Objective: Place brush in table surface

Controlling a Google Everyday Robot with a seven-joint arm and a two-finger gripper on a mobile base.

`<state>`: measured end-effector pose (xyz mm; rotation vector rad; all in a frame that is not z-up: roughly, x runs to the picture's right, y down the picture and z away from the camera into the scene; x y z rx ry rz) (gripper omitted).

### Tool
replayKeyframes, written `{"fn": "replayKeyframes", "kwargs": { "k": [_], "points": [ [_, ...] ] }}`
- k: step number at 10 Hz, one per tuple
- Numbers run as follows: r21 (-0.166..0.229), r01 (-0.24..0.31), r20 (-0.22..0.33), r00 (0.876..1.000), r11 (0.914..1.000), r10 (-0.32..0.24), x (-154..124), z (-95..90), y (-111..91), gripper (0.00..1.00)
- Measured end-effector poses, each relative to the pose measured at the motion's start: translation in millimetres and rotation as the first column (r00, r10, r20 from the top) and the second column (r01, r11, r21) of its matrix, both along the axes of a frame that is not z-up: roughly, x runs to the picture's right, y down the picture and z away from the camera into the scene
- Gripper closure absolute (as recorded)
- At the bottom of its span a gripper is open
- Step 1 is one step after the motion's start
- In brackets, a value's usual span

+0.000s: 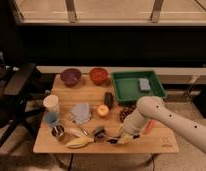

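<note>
Your gripper (121, 138), grip state unclear, holds the brush (110, 140) low over the near surface (161, 142); releasing carelessly could knock the banana (78, 141).

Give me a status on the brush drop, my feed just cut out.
Hand low over front of table surface, right of banana. Brush at hand, just above wood. Grapes behind arm, not blocking.

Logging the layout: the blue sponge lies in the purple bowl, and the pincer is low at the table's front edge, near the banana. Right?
Not quite. The camera view shows the sponge in the green tray, not the purple bowl. The rest holds: the pincer is low at the table's front edge, near the banana.
</note>
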<state>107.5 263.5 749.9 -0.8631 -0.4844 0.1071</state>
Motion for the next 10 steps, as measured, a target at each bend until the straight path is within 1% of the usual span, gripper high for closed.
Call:
{"fn": "replayKeyframes", "kwargs": {
  "k": [3,5,6,8,10],
  "points": [
    [0.045,-0.011,-0.011,1.0,0.9989,0.012,-8,-3.4,0,0.48],
    [0.068,-0.006,-0.016,1.0,0.9977,0.007,-13,-2.1,-5,0.31],
    [0.085,0.001,-0.019,1.0,0.9964,0.001,-17,0.9,-13,0.21],
    [0.093,0.0,-0.024,1.0,0.9957,0.002,-16,4.9,-21,0.2],
    [0.09,0.001,-0.026,1.0,0.996,0.001,-14,4.1,-20,0.2]
  ]
}}
